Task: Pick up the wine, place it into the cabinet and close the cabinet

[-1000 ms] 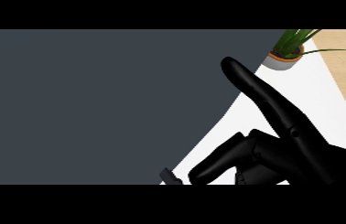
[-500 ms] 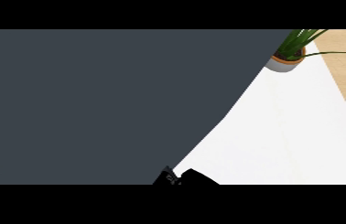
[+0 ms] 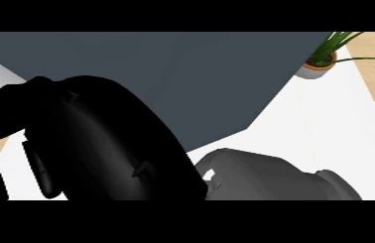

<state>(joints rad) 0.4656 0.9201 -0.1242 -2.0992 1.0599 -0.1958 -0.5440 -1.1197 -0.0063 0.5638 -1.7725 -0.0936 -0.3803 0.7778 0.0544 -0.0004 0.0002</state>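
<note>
A dark grey cabinet door (image 3: 183, 73) fills the upper part of the head view, and its lower corner shows near the middle. My right hand (image 3: 102, 143) is a large black shape very close to the view, in front of the door's lower left. Its grey forearm (image 3: 271, 177) comes in from the lower right. I cannot make out how the hand is held. The wine shows nowhere. My left hand is out of view.
A potted plant (image 3: 321, 63) in a pale pot stands at the back right on the white counter (image 3: 322, 133). A wooden strip (image 3: 364, 51) borders the counter at the far right. A light sliver (image 3: 7, 74) shows past the door's left edge.
My right hand, almost out of view half a second ago, now fills the lower left with its forearm behind it. The door's lower corner has come into view.
</note>
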